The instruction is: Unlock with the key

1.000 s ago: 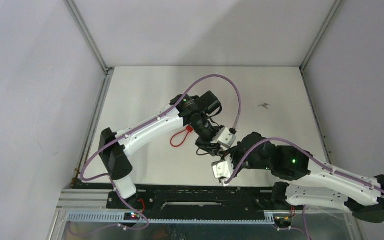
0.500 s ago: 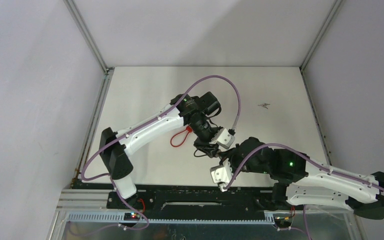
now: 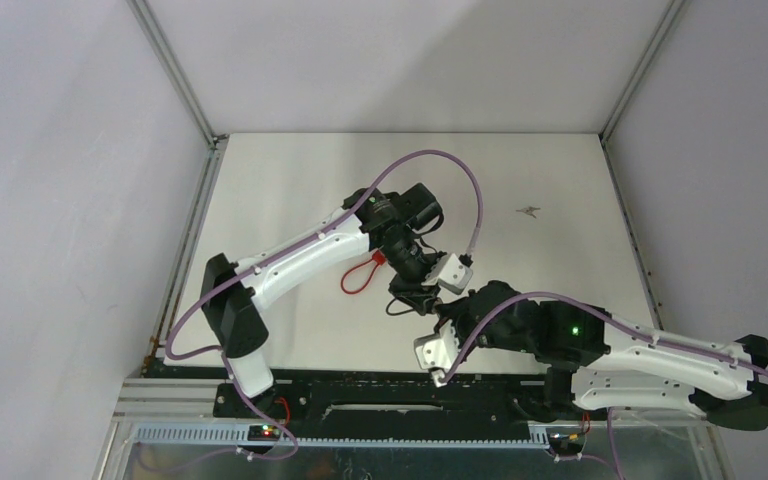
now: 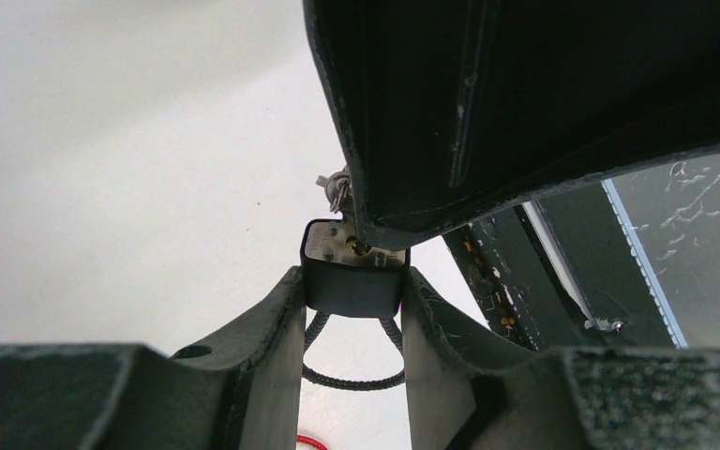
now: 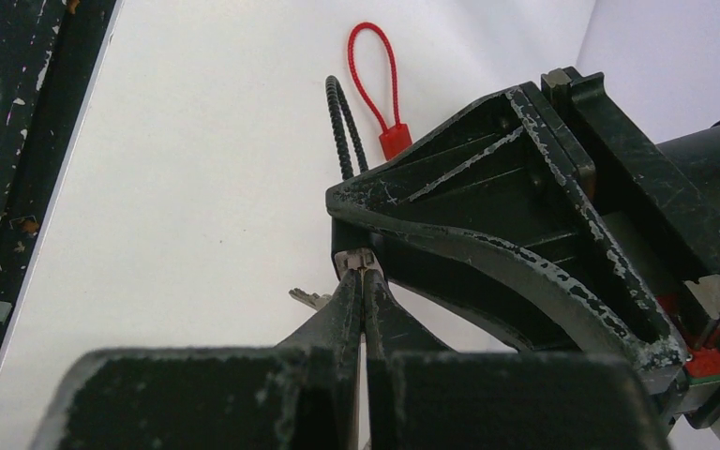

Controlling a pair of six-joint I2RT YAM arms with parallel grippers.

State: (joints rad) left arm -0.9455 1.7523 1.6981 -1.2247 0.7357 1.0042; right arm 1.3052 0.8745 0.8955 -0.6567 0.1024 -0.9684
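1. Now, the desk lies under both arms, which meet above its near half.
2. The left pincer is partly spread and clamps the lock by its sides. It should brace against the twist.
3. The right pincer is pinched tight on the key, at the lock's keyhole face.
4. The key is mostly hidden. I judge it best kept in line with the keyhole and rolled about its own axis, not levered.
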